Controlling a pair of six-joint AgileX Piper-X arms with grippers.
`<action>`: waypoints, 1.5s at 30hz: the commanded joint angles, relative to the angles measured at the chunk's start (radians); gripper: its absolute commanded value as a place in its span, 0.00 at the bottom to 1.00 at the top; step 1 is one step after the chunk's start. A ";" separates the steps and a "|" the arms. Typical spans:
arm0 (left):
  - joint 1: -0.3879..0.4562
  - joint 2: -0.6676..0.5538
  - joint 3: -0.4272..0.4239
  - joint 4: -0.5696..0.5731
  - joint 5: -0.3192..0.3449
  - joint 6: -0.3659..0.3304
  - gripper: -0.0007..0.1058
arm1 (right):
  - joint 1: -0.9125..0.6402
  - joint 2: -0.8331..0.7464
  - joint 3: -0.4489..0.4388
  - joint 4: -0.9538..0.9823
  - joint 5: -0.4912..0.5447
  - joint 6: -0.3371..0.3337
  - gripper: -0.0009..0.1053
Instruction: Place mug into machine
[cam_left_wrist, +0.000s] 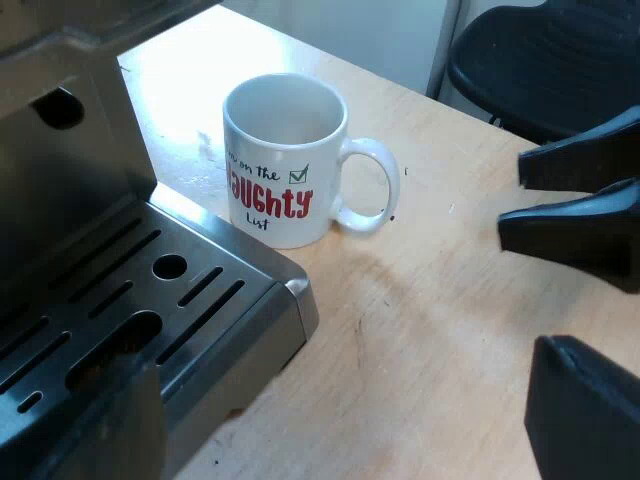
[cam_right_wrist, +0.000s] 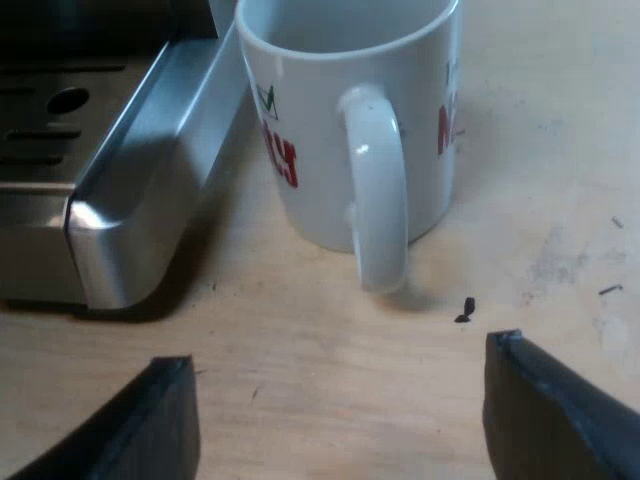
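1. Pale wooden table (cam_left_wrist: 440, 330) carries the white mug (cam_left_wrist: 285, 160), upright and empty, not yet on the machine (cam_left_wrist: 60, 200).
2. It stands just beside the corner of the machine's slotted drip tray (cam_left_wrist: 215, 250), handle (cam_right_wrist: 378, 190) turned away from the tray, likely so a pincer can reach it.
3. Right pincer (cam_right_wrist: 340, 425) faces that handle, fingers (cam_right_wrist: 550, 420) spread wide, holding nothing.
4. Left pincer (cam_left_wrist: 345, 420) hangs likewise spread and empty, over the tray's corner and the table.

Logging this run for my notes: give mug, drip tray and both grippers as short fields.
mug: upright, empty, on the table beside the drip tray, not on it
mug handle: facing the right gripper
right gripper: open, short of the handle
left gripper: open, holding nothing
task: mug not yet placed
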 joint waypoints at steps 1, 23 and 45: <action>-0.005 -0.005 -0.009 -0.025 -0.009 -0.012 0.74 | 0.023 0.055 -0.006 -0.086 0.039 -0.003 0.59; -0.005 -0.005 -0.009 -0.025 0.010 -0.012 0.74 | 0.026 0.588 -0.252 -0.350 0.076 0.044 0.59; -0.005 -0.005 -0.009 -0.023 0.013 -0.012 0.74 | 0.026 0.674 -0.316 -0.346 0.084 0.050 0.05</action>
